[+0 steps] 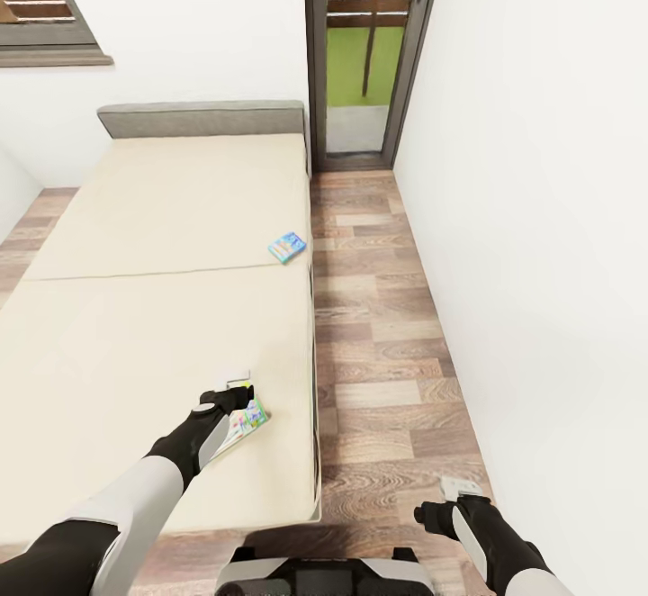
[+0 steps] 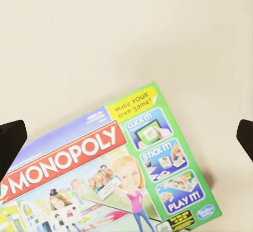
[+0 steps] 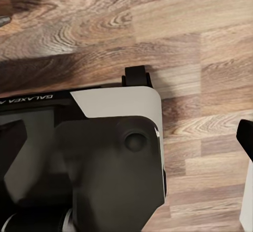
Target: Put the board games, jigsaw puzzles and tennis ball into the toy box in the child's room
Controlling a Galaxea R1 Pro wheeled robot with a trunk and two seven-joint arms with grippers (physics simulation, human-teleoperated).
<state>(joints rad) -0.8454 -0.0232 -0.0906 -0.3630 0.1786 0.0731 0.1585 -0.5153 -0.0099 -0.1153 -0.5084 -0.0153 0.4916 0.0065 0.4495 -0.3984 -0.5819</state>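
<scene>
While the left arm reaches out across the cream mattress of the bed (image 1: 162, 245), the left gripper (image 1: 236, 391) sits low and left of centre in the head view, right at the near board game (image 1: 245, 423), the bright box with the green and yellow cover lying close to the mattress's right-hand edge. Over to the left wrist view: the Monopoly cover (image 2: 113, 177) fills the lower half of the frame, tilted, red title band running up towards the right, green side strip reading Click It, Stick It, Play It. Both dark fingertips (image 2: 10, 142) show at the far left and far right edges of that frame, wide apart, with the box lying between and ahead of them, and nothing pinched. Whether a finger touches the box, I can't tell. Higher up in the head view, just left of centre, the blue board game (image 1: 287, 247) rests at the mattress's right edge, well apart from the first. Beyond it, the grey headboard (image 1: 202, 117) stands against the white wall, a dark-framed glass door (image 1: 364, 56) at top centre. Down at the lower right, the right gripper (image 1: 450, 499) hangs over the wood-plank floor (image 1: 387, 326); in the right wrist view, the robot's base (image 3: 89, 153) lies below it, and one finger (image 3: 245, 134) shows at the frame's right edge, so open or closed, I can't say.
</scene>
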